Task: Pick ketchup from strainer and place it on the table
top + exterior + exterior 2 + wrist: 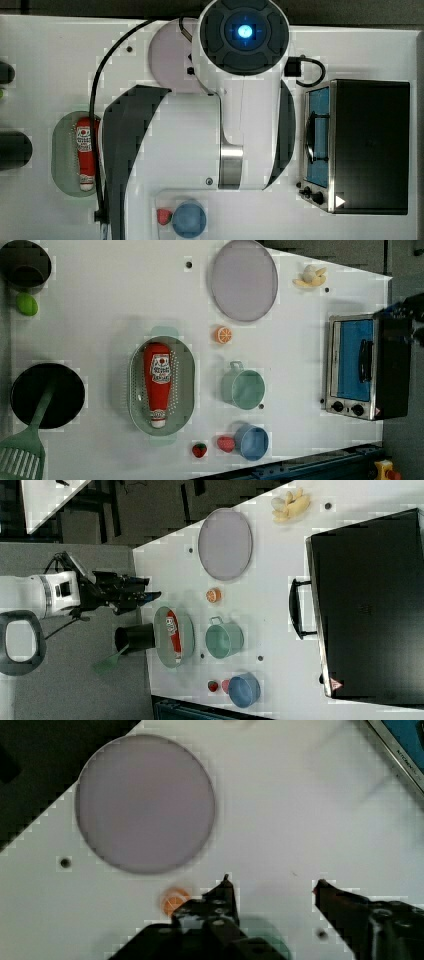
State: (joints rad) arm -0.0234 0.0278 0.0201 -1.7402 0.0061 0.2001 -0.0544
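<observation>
The ketchup point(158, 382), a red bottle with a white cap, lies lengthwise in the pale green strainer point(137, 390) on the white table point(100, 315). The top view shows the ketchup point(86, 152) and strainer point(65, 150) at the top view's left, beside my arm. My gripper point(150, 596) hangs high over the table, apart from the ketchup point(173, 630). In the wrist view my gripper point(273, 884) is open with nothing between its fingers, and bare table lies below it.
A grey plate point(244, 280), an orange slice point(223, 334), a green cup point(245, 388), a blue cup point(252, 442) and two strawberries point(199, 450) lie to the left view's right of the strainer. A toaster oven point(360, 367) stands further right. A black pan point(47, 395) and green spatula point(25, 450) are at the left.
</observation>
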